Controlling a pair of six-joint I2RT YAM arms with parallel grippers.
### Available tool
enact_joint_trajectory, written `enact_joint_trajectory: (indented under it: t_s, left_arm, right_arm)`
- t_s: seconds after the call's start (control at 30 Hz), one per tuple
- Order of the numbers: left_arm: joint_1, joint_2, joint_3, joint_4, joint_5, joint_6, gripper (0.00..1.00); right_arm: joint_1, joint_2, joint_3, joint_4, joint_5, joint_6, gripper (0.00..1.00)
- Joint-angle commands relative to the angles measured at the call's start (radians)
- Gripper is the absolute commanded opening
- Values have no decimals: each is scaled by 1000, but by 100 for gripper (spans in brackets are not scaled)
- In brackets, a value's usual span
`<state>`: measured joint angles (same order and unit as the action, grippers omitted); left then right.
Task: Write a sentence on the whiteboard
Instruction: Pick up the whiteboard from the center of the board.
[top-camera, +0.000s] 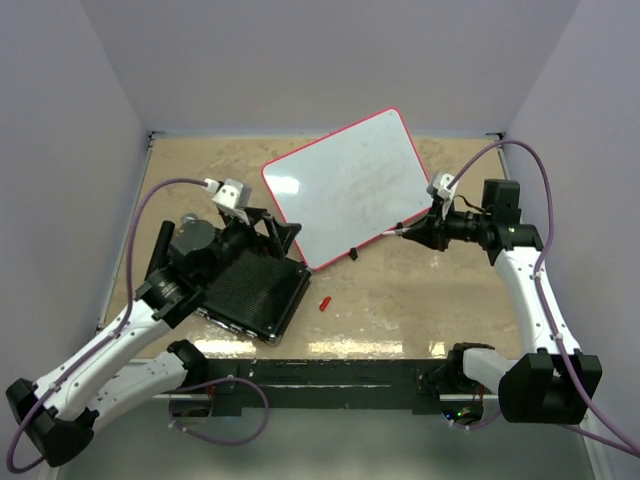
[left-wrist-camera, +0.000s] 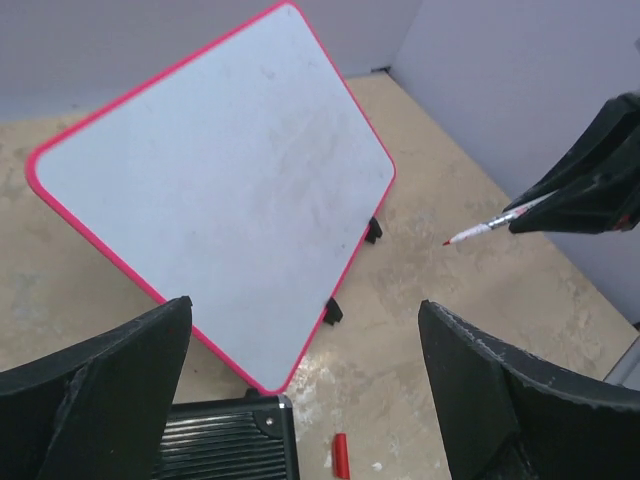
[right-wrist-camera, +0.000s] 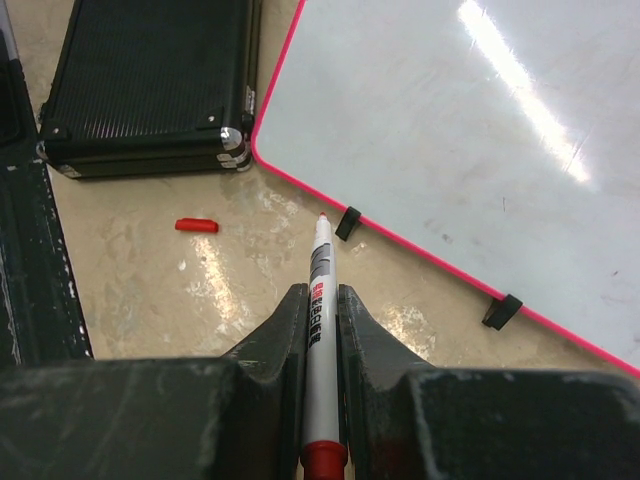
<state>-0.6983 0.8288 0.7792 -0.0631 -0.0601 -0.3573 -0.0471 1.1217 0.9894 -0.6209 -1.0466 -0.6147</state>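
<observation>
Left gripper (left-wrist-camera: 305, 305): jaws spread wide — holding nothing.
Right gripper (right-wrist-camera: 320, 292): jaws pinching an uncapped marker (right-wrist-camera: 319, 262).
Whiteboard (top-camera: 348, 185): just ahead of both jaws — marker tip near its clipped edge, not touching.

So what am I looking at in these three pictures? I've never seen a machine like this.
These are two robot arms bolted at the near edge of a table. One picture looks down from above. The other two come from a camera on each wrist. On the table lie a blank, red-rimmed whiteboard, a black ribbed case and a small red cap, likely the marker's. The right hand is shut on a red-tipped marker that points toward the whiteboard's clipped edge. The left hand is open and holds nothing.
</observation>
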Motion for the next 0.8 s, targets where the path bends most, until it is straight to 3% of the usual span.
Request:
enact_joint_trajectory:
  t_s: [0.0, 0.33, 0.53, 0.63, 0.73, 0.77]
  left_arm:
    - [22, -54, 72, -161, -44, 99, 100]
    - [26, -103, -20, -149, -67, 116, 100]
    - [43, -82, -37, -130, -11, 123, 100]
    - [91, -65, -34, -109, 81, 126, 100]
    - [213, -30, -21, -103, 243, 135, 100]
    - [311, -22, -29, -90, 294, 130, 100]
  right_arm:
    - [-4, -25, -5, -2, -62, -52, 0]
    - [-3, 35, 138, -83, -6, -89, 0]
    - [21, 62, 156, 33, 14, 22, 0]
    - [39, 78, 166, 79, 29, 46, 0]
    - [90, 90, 192, 92, 75, 43, 0]
    - [108, 92, 201, 90, 85, 41, 0]
